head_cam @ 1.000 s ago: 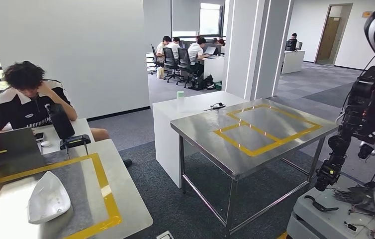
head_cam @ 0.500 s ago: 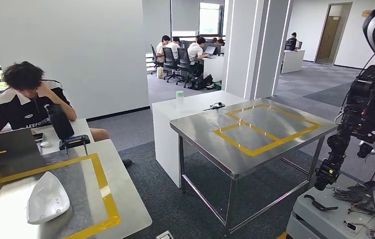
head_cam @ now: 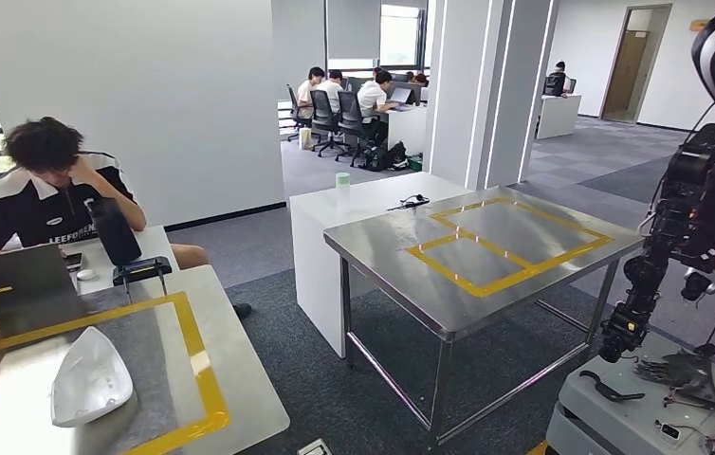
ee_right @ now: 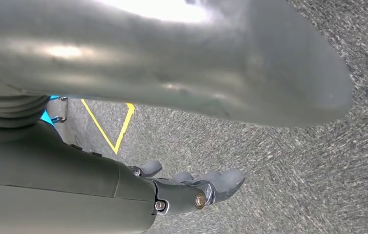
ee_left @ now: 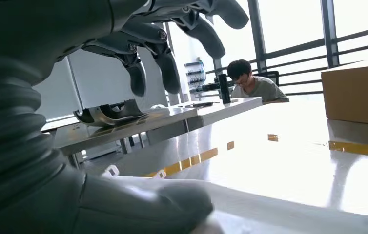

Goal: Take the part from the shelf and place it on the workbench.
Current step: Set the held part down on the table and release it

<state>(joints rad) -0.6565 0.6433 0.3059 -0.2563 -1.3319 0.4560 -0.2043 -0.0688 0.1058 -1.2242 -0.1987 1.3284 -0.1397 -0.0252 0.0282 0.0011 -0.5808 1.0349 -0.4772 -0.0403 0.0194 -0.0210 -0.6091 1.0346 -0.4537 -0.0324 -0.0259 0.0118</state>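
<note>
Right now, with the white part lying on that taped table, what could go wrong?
The white part looks hollow and lies open side up; the open left hand might slip off it. A seated person and a cardboard box sit close by and could be bumped.

A white curved part lies inside a yellow tape frame near the front edge of a pale bench. At its far edge a person sits with a dark bottle just beside. Across the carpet stands a steel table marked with yellow tape rectangles. Another robot stands at the right.
</note>
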